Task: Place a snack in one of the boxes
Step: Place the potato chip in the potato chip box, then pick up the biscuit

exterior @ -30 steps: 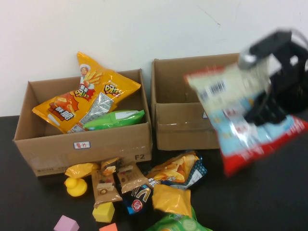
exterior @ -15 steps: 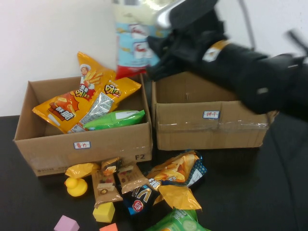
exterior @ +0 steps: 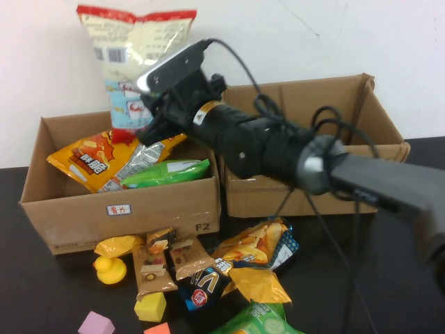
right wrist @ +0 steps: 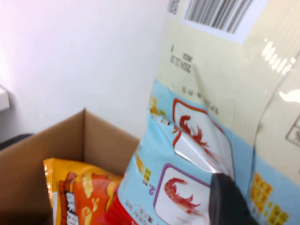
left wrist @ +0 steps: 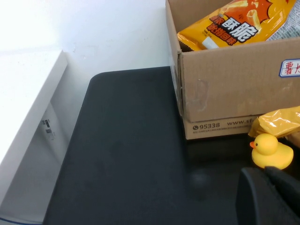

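Right gripper [exterior: 142, 118] pinching a shrimp-snack bag [exterior: 132, 62] above the left box [exterior: 118, 209]

In the high view the right arm reaches from lower right to upper left of the frame, its fingers clamped on the lower part of the pale-and-blue bag, which stands upright over the left box's back edge, near its middle. That box holds an orange chip bag [exterior: 104, 156] and a green bag [exterior: 163, 172]; the right box [exterior: 306, 184] sits beside it. Loose snacks and a yellow duck [exterior: 110, 269] lie in front. The left gripper [left wrist: 269, 197], at lower right of its wrist view near the duck, is pressed together
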`<action>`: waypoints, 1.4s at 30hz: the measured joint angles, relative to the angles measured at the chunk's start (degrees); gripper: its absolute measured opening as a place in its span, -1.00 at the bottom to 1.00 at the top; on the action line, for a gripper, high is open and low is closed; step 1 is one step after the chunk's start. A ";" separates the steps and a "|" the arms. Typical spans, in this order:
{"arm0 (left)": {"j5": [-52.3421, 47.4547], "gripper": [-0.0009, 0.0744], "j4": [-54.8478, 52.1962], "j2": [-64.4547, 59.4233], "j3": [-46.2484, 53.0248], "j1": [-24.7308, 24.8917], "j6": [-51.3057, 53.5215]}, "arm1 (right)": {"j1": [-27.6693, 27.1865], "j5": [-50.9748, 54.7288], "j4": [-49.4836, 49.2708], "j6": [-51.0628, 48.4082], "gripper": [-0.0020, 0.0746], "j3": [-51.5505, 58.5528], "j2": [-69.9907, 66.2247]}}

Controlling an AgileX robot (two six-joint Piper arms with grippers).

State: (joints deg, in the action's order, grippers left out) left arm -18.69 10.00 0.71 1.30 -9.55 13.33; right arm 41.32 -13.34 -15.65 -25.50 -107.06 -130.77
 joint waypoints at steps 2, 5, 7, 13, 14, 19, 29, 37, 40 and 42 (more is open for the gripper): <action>0.00 -0.98 0.00 0.00 0.00 0.00 0.00 | 0.12 1.89 -0.81 0.00 -0.27 -3.11 -2.98; 0.00 -0.98 0.00 0.00 0.00 0.00 0.00 | 0.22 5.07 -3.30 0.00 -0.27 -7.50 -7.45; 0.00 -0.98 0.00 0.00 0.00 0.00 0.00 | 0.22 7.58 -5.59 0.00 -0.27 -10.49 -10.36; 0.00 -0.98 0.00 0.00 0.00 0.00 0.00 | -0.39 21.93 -10.87 0.00 -0.04 -19.16 -15.36; 0.00 -0.98 0.00 0.00 0.00 0.00 0.00 | -0.39 23.41 -11.00 0.00 0.04 -19.69 -15.65; 0.00 -0.98 0.00 0.00 0.00 0.00 0.00 | -0.48 28.85 -11.00 0.00 0.61 -21.05 -16.22; 0.00 -0.98 0.00 0.00 0.00 0.00 0.00 | -0.38 38.70 -1.00 1.33 0.76 -21.51 -6.96; 0.00 -0.98 0.00 0.00 0.00 0.00 0.00 | -0.38 49.28 8.41 6.53 0.23 -21.61 3.86; 0.00 -0.98 0.00 0.00 0.00 0.00 0.00 | -0.38 51.90 10.10 8.36 -0.23 -18.58 8.25; 0.00 -0.98 0.00 0.00 0.00 0.00 0.00 | -0.38 51.46 10.66 9.18 -0.57 -13.94 12.21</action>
State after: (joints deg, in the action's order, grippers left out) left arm -18.69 10.00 0.71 1.30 -9.55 13.33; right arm 40.95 38.11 -4.99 -16.32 -121.00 -118.56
